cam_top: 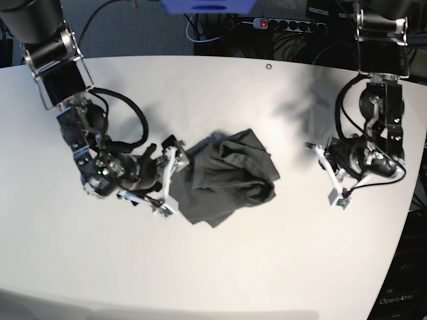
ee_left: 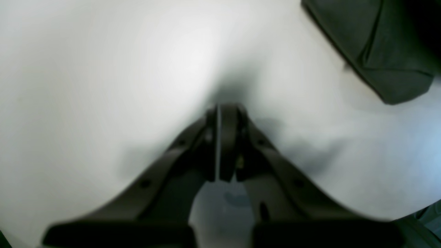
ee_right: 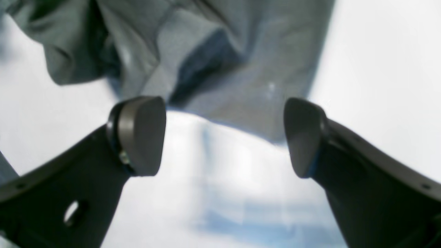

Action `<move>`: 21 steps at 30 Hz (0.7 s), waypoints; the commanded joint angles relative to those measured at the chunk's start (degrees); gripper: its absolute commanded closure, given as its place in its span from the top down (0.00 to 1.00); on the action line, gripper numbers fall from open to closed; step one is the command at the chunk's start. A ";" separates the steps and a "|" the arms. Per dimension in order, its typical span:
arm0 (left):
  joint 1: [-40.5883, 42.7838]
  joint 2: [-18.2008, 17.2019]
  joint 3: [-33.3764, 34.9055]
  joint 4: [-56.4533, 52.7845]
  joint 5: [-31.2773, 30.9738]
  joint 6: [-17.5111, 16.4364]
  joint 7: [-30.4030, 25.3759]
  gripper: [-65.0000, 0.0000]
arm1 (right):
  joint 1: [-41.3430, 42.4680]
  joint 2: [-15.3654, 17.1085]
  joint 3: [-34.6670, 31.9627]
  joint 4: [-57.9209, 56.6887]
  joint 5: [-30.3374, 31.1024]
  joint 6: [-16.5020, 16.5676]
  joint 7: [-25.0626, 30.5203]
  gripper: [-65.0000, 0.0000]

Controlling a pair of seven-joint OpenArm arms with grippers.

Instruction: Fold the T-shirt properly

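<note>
A dark grey T-shirt (cam_top: 227,175) lies crumpled in a loose heap near the middle of the white surface (cam_top: 220,267), its fabric bunched and overlapping with no clean edge or flat panel showing; by the look of it the folding has barely begun, and the garment would first need spreading out before any proper fold could be made. At the shirt's edge, the right end effector (cam_top: 168,180) stands with its fingers spread wide and empty; the right wrist view shows the two pads (ee_right: 141,134) well apart, with bare surface between them and the rumpled cloth (ee_right: 220,58) lying just beyond the tips, not gripped. Across the surface and well clear of the shirt, the left end effector (cam_top: 330,175) is fully closed on nothing; its wrist view shows the tips (ee_left: 224,113) pressed together over bare surface, with only a corner of the shirt (ee_left: 375,48) in the far upper edge of the frame
</note>
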 commanded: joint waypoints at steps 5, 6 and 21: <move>-1.33 -0.50 -0.18 -1.18 -0.15 -0.26 -0.81 0.03 | 1.12 0.73 -0.05 6.58 0.89 -2.52 -0.84 0.71; -1.33 -0.50 -0.18 -1.53 0.02 -0.26 -0.81 0.03 | 1.03 0.73 -0.13 7.81 0.89 -4.36 -0.93 0.66; -0.01 -0.59 0.17 -2.33 0.11 -0.26 -0.63 0.03 | 3.58 1.35 -4.26 10.09 0.72 -7.35 -0.32 0.01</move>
